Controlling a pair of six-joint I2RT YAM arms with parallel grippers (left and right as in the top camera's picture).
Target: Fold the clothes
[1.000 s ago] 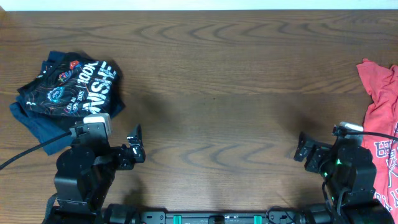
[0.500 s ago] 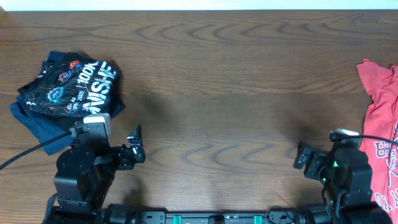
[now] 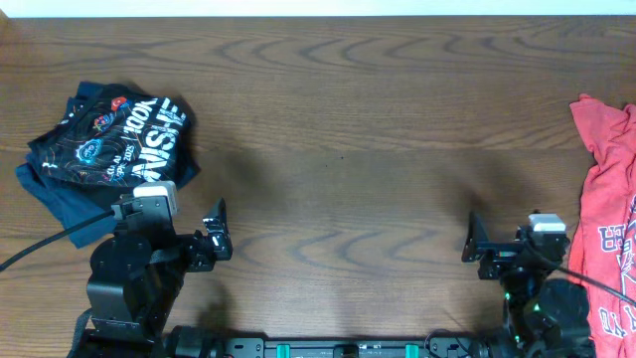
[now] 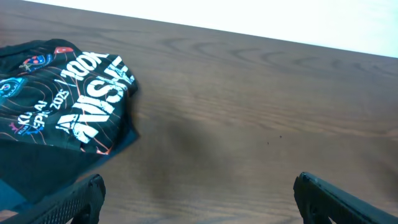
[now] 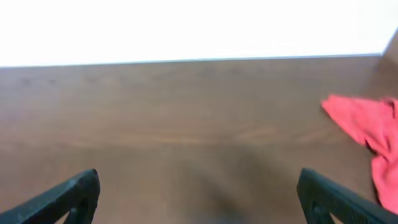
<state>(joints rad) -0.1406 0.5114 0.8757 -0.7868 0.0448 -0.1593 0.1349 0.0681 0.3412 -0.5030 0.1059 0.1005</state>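
Note:
The black jersey (image 3: 114, 139) with white lettering and orange lines lies folded in a bundle at the table's left side, on top of a dark blue garment (image 3: 60, 199). It also shows in the left wrist view (image 4: 62, 106). My left gripper (image 3: 217, 231) is open and empty near the front edge, right of the bundle; its fingers frame bare wood (image 4: 196, 199). My right gripper (image 3: 475, 242) is open and empty near the front right; its fingers frame bare wood (image 5: 199, 193).
A red T-shirt (image 3: 608, 189) with white print lies crumpled at the right edge, beside the right arm; it also shows in the right wrist view (image 5: 367, 124). Brown wood table (image 3: 338, 129) spans the middle.
The right arm has turned at the wrist and its gripper has shifted slightly left. The left arm and both garments have not moved.

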